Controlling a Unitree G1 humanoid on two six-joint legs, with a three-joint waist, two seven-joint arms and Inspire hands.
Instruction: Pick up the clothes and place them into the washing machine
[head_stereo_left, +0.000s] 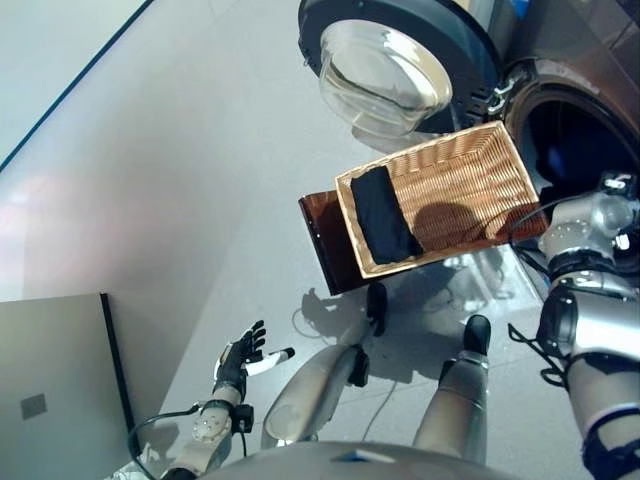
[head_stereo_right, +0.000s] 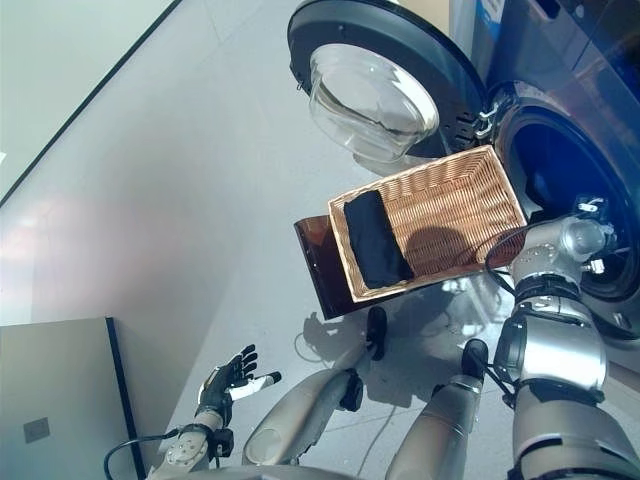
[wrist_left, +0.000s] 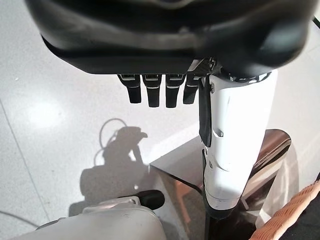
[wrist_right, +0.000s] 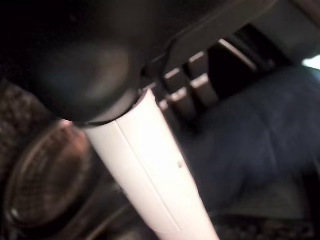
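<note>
The right hand (wrist_right: 150, 165) reaches into the washing machine (head_stereo_left: 590, 110), fingers partly curled at a blue cloth (wrist_right: 250, 130), grip unclear. The left hand (head_stereo_left: 238, 362) hangs open over the floor. A dark garment (head_stereo_left: 385, 215) lies in the wicker basket (head_stereo_left: 480, 160).

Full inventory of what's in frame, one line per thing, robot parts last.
Washing machine: one, dark, upper right, drum opening facing the basket.
Door: one, dark ring with a clear glass bowl, swung open above the basket.
Basket: one, tan wicker, on the stand before the machine.
Garment in basket: one, dark, folded, at the basket's left end.
Cloth in drum: one, dark blue, beside the right hand's fingers.
Stand: one, glossy brown, under the basket.
Panel: one, grey, lower left.
Left hand: open, empty, over the floor.
Right hand: inside the drum, grip unclear.
</note>
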